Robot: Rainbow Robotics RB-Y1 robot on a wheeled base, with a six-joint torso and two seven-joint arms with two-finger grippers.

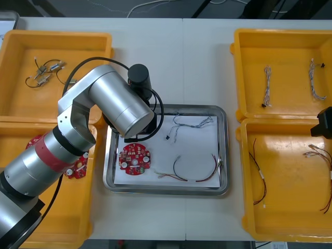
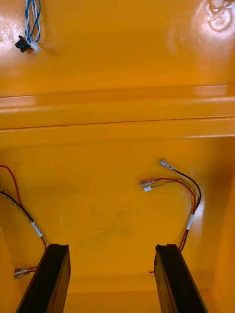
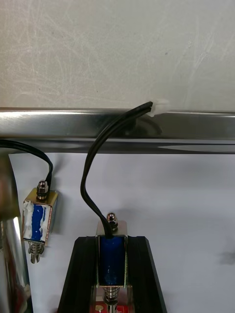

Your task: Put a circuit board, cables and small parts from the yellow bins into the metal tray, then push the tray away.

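A light, off-white table top spans the front view, with a thin straight seam running down it at upper centre. In the left wrist view its pale surface crosses the upper part, covered in fine scratches. Dark floor shows along the front view's top edge, and a thin pale cord loops over it at top centre. A grey, round-cornered object sits cut off in the upper left corner.

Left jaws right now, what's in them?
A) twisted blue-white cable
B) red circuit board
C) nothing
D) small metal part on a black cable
D: the left gripper has its jaws shut on a blue-bodied small metal part trailing a black cable, above the metal tray.
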